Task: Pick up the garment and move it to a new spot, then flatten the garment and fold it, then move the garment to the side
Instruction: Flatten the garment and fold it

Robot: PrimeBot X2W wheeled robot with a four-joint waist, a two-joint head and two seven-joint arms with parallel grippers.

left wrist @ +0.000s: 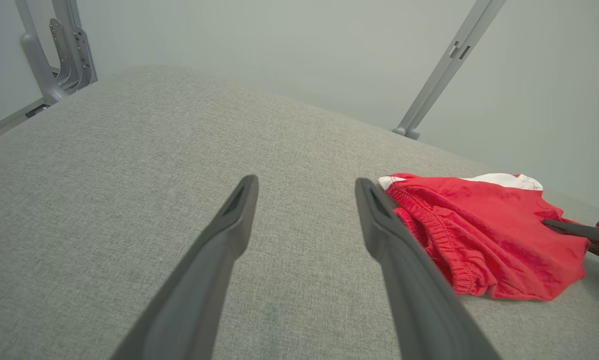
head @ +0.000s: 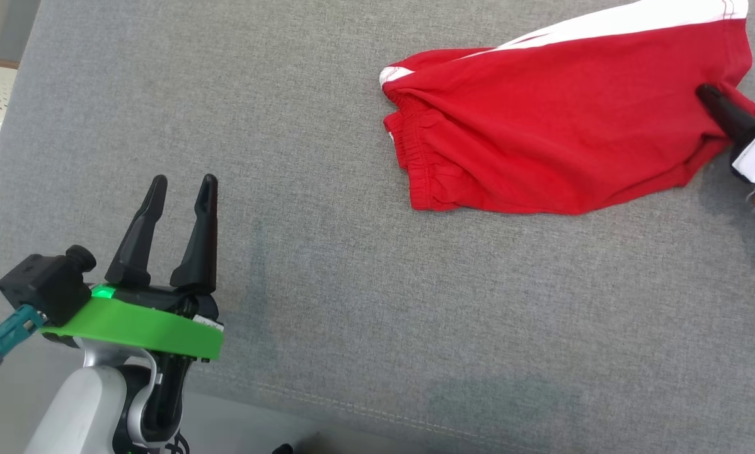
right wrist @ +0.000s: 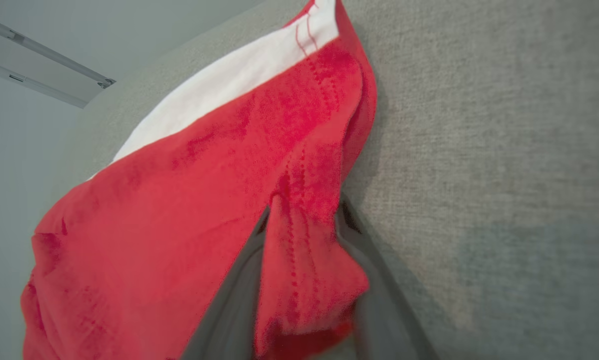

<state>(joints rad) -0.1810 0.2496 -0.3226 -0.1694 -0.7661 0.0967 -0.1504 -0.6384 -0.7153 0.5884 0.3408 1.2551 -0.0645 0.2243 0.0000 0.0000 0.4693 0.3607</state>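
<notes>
The left gripper hovers over the bare near-left part of the desk; its fingers are spread wide and empty, touching nothing. This placement is judged to be a standby, leaving the working side free for the other arm.

The desk is a flat surface covered in grey fabric; it carries the one task item.

The garment is a pair of red shorts with a white side stripe. It lies loosely flat, well apart from the left fingers, ahead of them and off to their right. Its elastic waistband faces the left fingers; its leg end reaches the right fingers.

The right gripper comes in low from the garment's far-right edge; one finger lies on top of the cloth and the other runs along its outer side. A fold of the stitched leg hem stands between the two fingers. They sit close on either side of it; whether they are clamped firmly cannot be told.

A hem corner is judged a sound pick point: the edge is doubled and stitched, so it resists slipping; lifting from one end lets the rest hang and trail clear for the move to a new spot.
</notes>
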